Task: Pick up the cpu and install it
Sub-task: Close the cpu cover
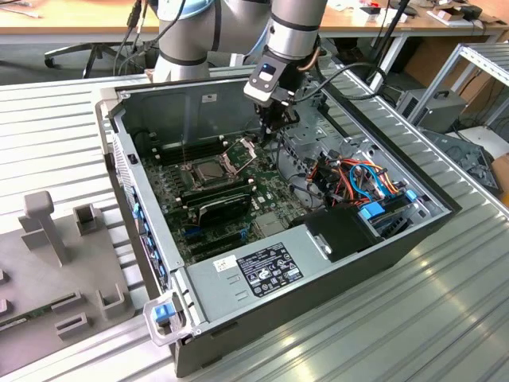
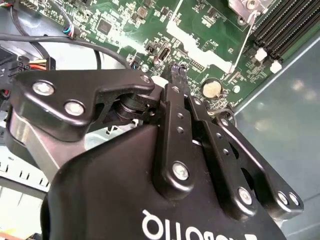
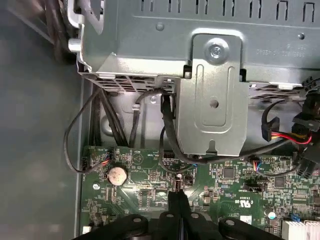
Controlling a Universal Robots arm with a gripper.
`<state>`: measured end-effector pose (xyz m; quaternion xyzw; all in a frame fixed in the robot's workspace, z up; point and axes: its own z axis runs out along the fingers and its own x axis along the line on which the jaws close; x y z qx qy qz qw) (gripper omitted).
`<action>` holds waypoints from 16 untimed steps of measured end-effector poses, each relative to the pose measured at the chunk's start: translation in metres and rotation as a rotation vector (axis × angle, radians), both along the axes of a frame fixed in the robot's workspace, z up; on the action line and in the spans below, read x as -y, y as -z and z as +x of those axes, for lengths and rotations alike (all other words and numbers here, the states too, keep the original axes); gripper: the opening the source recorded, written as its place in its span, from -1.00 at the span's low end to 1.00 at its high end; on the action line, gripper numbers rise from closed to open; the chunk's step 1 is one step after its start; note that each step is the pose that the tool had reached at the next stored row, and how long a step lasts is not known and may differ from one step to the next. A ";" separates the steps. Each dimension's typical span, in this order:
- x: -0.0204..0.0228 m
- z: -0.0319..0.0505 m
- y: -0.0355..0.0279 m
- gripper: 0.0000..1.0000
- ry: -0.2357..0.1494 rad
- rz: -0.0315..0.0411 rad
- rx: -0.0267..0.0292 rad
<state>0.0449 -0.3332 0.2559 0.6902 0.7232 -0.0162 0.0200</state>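
In the exterior view, an open computer case (image 1: 334, 267) is lying on its side on the ribbed metal surface (image 1: 413, 334). This is turning the motherboard (image 1: 266, 195) upward, so the arm (image 1: 298, 32) is reaching straight down into it. The cpu (image 1: 208, 169) appears to be lying flat in the socket (image 1: 194, 169), toward the board's far half. The socket's hinged frame (image 1: 238, 155) is standing open beside it. Whether the chip is fully seated I cannot tell. The pincer (image 1: 268, 134) is hanging apart from the chip, near the case's far wall and close above the board, and is carrying nothing I can see.

In the second wrist view, the pincer (image 2: 177, 69) is showing its two fingers pressed together, with no gap and no chip between them. The tips are pointing at the green board (image 2: 125, 25), near a coin cell battery (image 2: 211, 89). Whether they are touching the board I cannot tell.

In the first wrist view, the pincer (image 3: 178, 195) is again showing its fingers together. It is hanging over the board's edge strip (image 3: 225, 185), with the coin cell (image 3: 117, 175) near it. A grey metal drive cage (image 3: 215, 100) is standing next to that edge, and black cables (image 3: 165, 120) are looping from it onto the board. I judge that the pincer is working clear of the socket with nothing in its grip.
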 end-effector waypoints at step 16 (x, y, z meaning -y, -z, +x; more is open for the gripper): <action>-0.0006 -0.0150 0.0115 -0.79 0.000 -0.0017 0.0252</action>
